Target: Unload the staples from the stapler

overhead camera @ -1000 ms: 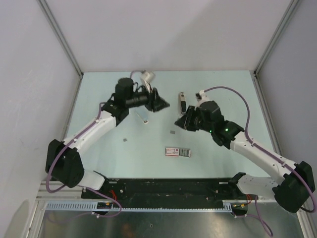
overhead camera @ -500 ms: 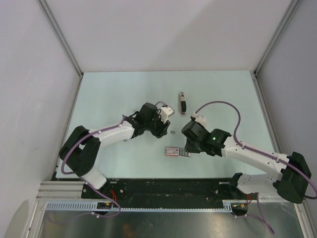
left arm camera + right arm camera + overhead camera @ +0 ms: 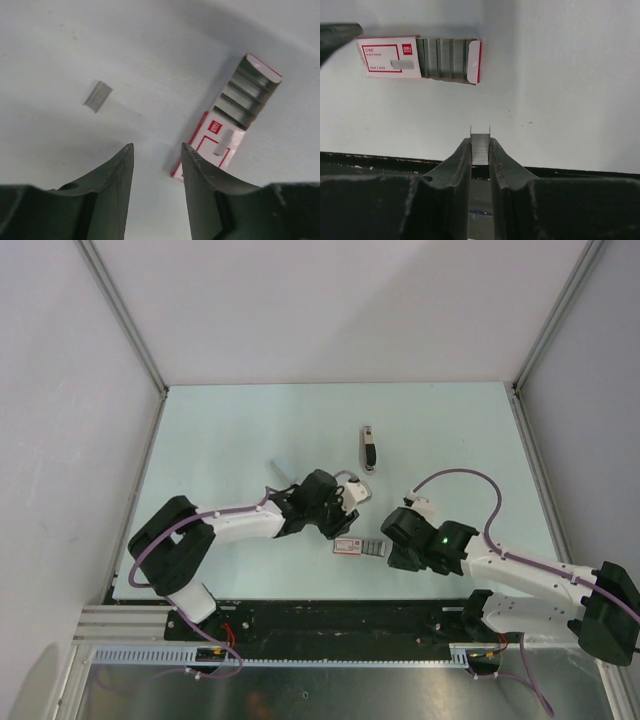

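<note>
the stapler (image 3: 368,448) lies flat on the pale table (image 3: 230,430), a little past its middle. its long axis runs from 12 to 6 o'clock in the top view. nothing touches it, and whether it is open or closed i cannot tell at this size. at 6 o'clock from it, nearer the arm bases, sits the red-and-white box (image 3: 347,545), its tray slid out toward 3 o'clock and showing grey rows.

the left gripper (image 3: 157,148) is released. in its wrist view the two fingers (image 3: 120,175) stand spread, with only bare table between them and nothing grasped. from the tips, a loose staple piece (image 3: 98,96) lies flat at 11 o'clock and the box lies at 1 o'clock, both apart from the fingers. in the top view this gripper hangs low at about 10 o'clock of the box, between the box and the stapler.

the right gripper (image 3: 480,140) is clenched on a short staple strip (image 3: 480,147). the strip stands squeezed between the two tips, its end poking just past them. from those tips the box lies at 11 o'clock, clear of them, its open tray end turned toward the gripper's side. in the top view the right gripper sits at 3 o'clock of the box, close by that open end and well apart from the stapler.
</note>
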Controlling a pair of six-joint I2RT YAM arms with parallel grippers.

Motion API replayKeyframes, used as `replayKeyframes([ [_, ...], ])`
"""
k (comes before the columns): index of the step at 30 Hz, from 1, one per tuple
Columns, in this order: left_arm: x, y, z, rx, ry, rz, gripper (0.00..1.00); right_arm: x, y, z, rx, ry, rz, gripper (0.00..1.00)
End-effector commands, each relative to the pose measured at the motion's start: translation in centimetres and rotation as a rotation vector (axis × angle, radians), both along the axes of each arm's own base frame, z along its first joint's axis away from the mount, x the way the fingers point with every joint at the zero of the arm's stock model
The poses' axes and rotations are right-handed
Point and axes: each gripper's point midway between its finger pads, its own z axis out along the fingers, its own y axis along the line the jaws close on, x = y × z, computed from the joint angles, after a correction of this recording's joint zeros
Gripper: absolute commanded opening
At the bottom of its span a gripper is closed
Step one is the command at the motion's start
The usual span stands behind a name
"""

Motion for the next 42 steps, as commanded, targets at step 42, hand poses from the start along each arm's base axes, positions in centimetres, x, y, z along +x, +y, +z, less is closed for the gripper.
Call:
replayKeyframes([
  [42, -1.7, -3.2, -1.9, 0.033, -0.116, -0.147, 0.45, 1.8, -1.5, -0.7, 0.036, -0.006, -0.077, 0.12],
])
